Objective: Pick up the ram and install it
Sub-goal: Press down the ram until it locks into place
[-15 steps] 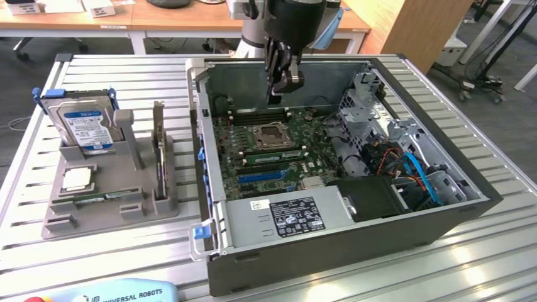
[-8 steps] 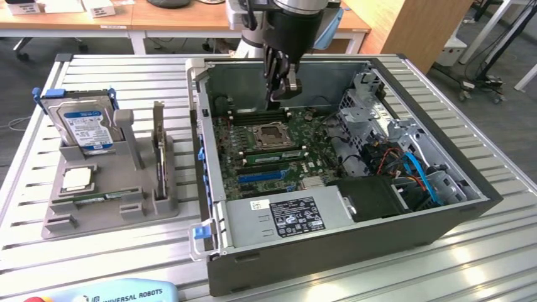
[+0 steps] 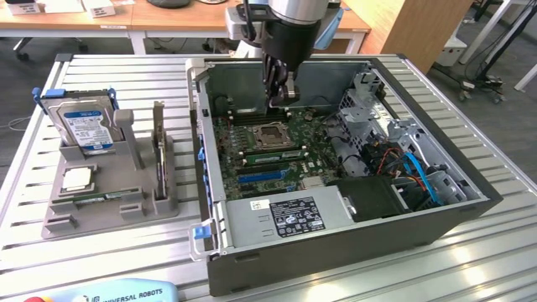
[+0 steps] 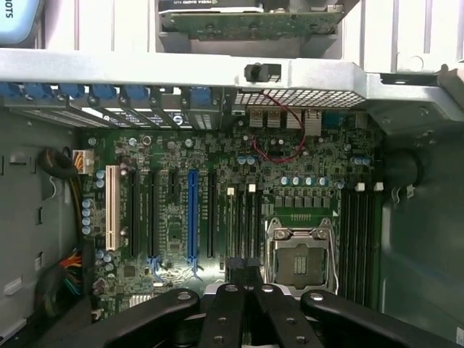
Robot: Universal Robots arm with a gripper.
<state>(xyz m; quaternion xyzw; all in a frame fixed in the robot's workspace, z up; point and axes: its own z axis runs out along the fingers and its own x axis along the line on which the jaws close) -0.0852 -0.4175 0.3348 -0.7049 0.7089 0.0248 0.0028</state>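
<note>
**Gripper over motherboard, fingers closed**

A slatted metal table carries an open PC case and a grey holder. The gripper hangs inside the case above the CPU socket, fingers together, holding nothing visible. One ram sits seated beside the socket.

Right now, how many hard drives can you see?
1. The hard drive stands upright at the far end of the grey tray, to the exterior view's left of the computer case. More may be hidden inside the case.
</note>
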